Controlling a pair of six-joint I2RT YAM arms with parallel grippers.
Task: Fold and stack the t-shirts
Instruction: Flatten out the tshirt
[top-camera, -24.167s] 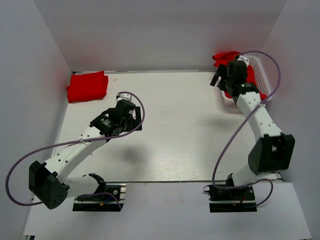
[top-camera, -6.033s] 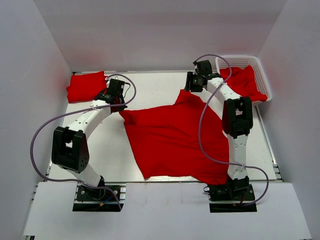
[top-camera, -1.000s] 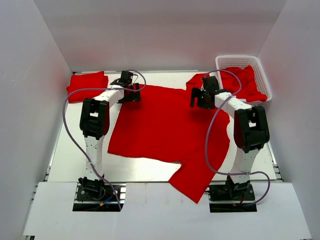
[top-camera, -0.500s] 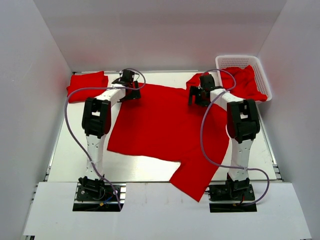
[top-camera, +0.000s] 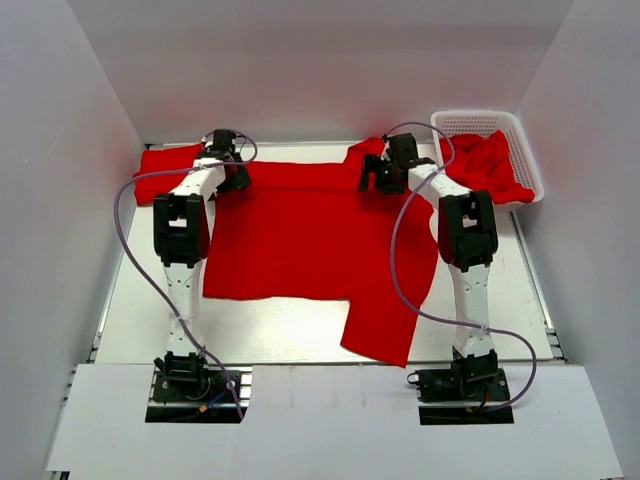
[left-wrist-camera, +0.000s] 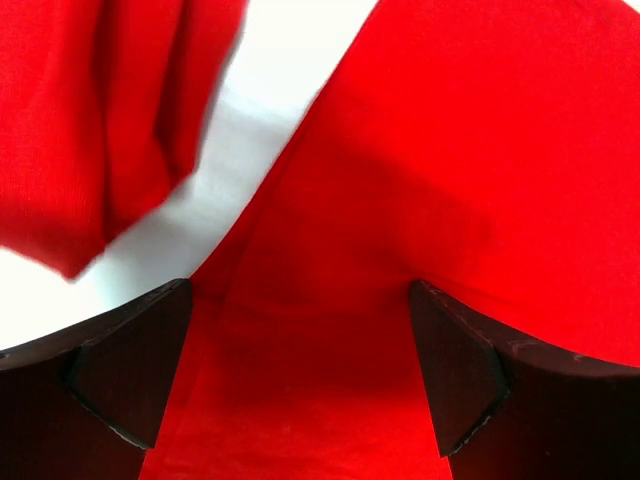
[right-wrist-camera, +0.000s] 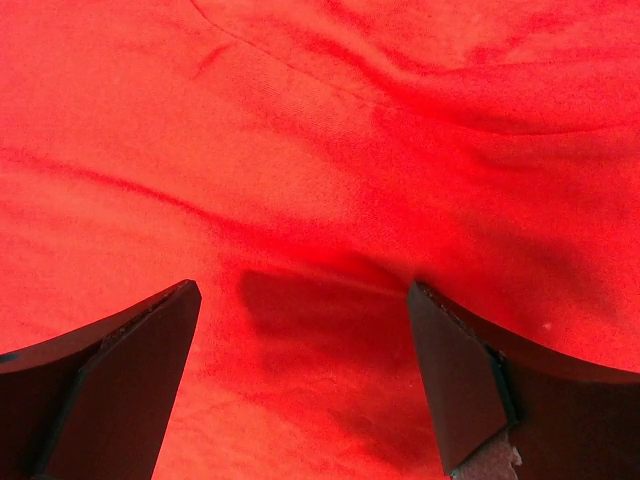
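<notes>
My left gripper (left-wrist-camera: 298, 380) and right gripper (right-wrist-camera: 300, 380) both gape wide, holding nothing; the spread t-shirt (top-camera: 300, 240) lies directly beneath them both. It looks soft, light and limp (bound to bunch), so I'd pinch its far corners. From above most of that edge shows between them, and whether they touch cloth I cannot judge.
</notes>
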